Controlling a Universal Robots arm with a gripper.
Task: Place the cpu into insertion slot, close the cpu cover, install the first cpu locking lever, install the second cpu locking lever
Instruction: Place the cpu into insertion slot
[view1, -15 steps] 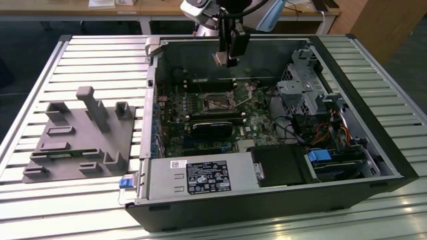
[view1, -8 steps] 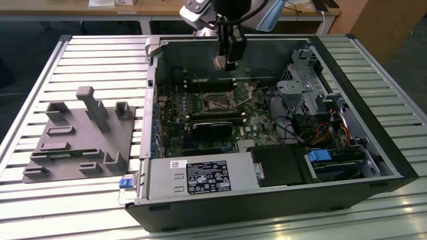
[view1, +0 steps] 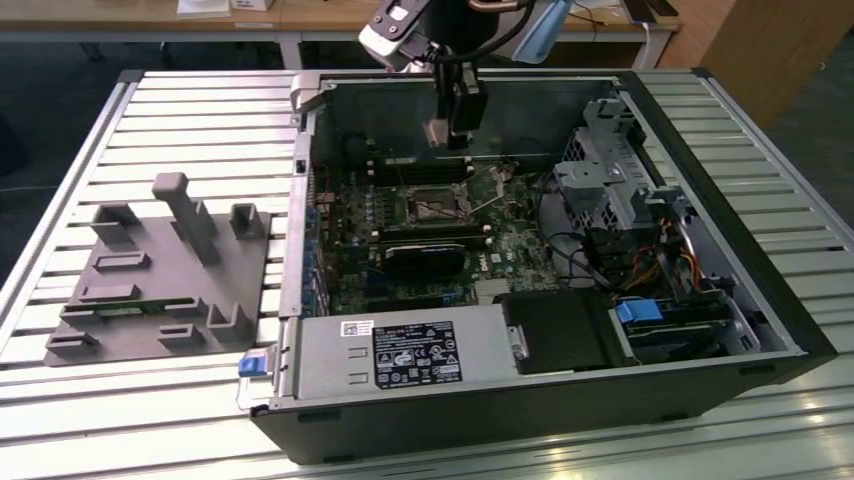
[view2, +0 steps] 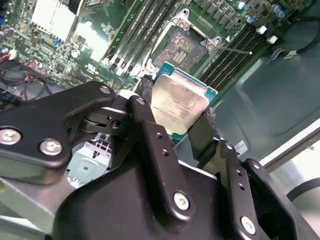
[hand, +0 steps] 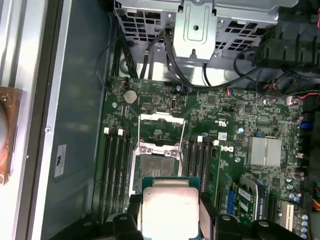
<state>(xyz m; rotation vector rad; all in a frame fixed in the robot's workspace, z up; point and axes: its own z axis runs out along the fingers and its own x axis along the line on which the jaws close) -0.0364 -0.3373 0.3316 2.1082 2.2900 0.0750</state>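
Looking first at the cpu (view2: 180, 100), we saw that it was not in the board yet: it was carried in the air, its silvery top turned to the camera in both wrist views. The gripper (view2: 177, 109) was clamped on it, the two black fingers (view2: 201, 131) pressing two opposite edges, so the opening was just the width of the chip and nothing else was touched. The insertion slot (view2: 186, 46) lay below and a little ahead of the chip, on the green circuit board (hand: 225, 107). It was empty, and we could see its dark contact field inside the metal rim. In our judgement the chip's edges ran nearly parallel to that rim, so what separated them was mainly the drop and a small shift toward the slot. The cpu cover (hand: 161, 117) seemed to be swung up on the far side of the slot, leaving the way free, though we could not tell its exact angle. In the exterior view the arm hung down inside the open computer case (view1: 534, 410), over the middle of the board, well apart from the grey power box (view1: 320, 355) at the near wall
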